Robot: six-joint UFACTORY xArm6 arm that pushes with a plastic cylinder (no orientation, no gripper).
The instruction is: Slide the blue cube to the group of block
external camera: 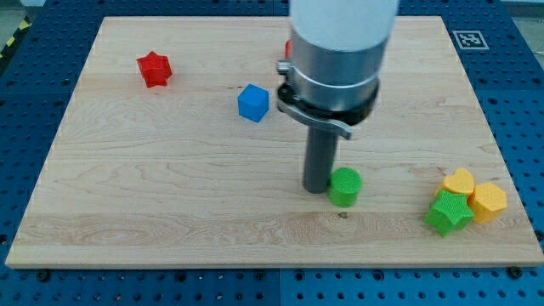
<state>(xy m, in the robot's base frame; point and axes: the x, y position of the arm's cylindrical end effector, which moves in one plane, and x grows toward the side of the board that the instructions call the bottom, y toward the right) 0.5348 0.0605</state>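
The blue cube [252, 103] sits on the wooden board [170, 195] left of centre, near the view's top. My tip [318, 188] rests on the board at the centre, below and to the right of the blue cube, touching or nearly touching the left side of a green cylinder [345, 187]. A group of blocks lies at the view's lower right: a yellow heart [459, 181], a yellow hexagon [489, 201] and a green star [449, 212], close together.
A red star [154, 69] sits at the upper left. A red block [287, 49] shows partly behind the arm's body near the top centre. A fiducial marker [468, 39] is at the board's upper right corner.
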